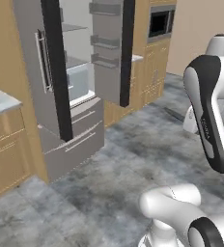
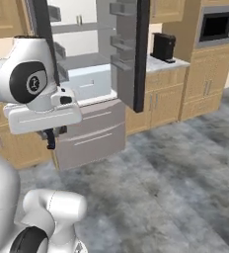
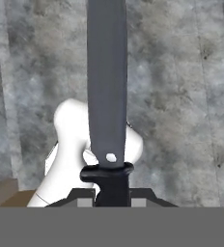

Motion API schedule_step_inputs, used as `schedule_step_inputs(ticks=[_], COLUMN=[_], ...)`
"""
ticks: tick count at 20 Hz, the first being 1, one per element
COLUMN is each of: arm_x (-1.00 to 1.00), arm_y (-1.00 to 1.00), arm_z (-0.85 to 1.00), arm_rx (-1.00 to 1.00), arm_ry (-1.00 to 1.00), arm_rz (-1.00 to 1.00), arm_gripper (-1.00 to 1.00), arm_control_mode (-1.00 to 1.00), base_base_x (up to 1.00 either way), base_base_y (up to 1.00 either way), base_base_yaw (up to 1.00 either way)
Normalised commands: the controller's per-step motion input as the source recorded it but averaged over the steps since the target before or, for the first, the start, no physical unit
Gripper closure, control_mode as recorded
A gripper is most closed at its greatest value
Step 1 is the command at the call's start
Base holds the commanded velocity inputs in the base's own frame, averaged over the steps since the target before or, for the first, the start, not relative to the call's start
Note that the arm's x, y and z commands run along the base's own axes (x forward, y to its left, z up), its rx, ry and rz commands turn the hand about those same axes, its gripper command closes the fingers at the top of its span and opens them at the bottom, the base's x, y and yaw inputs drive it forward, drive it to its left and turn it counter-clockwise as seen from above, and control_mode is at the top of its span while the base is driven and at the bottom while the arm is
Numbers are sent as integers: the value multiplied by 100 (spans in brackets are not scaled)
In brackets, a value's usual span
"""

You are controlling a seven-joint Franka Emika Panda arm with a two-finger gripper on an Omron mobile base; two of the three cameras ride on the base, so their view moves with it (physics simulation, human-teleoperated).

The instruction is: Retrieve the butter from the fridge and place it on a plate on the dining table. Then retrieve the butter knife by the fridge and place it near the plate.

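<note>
Both fridge (image 1: 61, 72) doors open; jaws clamp the butter knife (image 3: 107, 96)

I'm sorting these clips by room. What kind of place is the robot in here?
A home kitchen, most likely: a double-door fridge stands open, a built-in microwave sits in wooden cabinets, and a marble counter runs beside the fridge.

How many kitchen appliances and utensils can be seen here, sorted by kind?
Fridge: 1
Microwave: 1
Coffee maker: 1
Knife: 1, held in the tool
Total: 4
</note>
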Motion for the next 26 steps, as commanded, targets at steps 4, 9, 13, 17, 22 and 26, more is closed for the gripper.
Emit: schedule_step_inputs(ticks=[4,9,13,17,22,26], arm_x=[0,0,0,0,0,0], arm_y=[0,0,0,0,0,0], arm_z=[0,0,0,0,0,0], arm_rx=[0,0,0,0,0,0], arm_ry=[0,0,0,0,0,0], arm_rz=[0,0,0,0,0,0], arm_gripper=[100,100,100,100,100,100], arm_control_mode=[100,100,100,100,100,100], base_base_x=[2,19,29,38,52,67], base_base_y=[-37,-35,-23,-13,-2,0], base_base_yaw=[-47,-44,-40,-37,-32,-24])
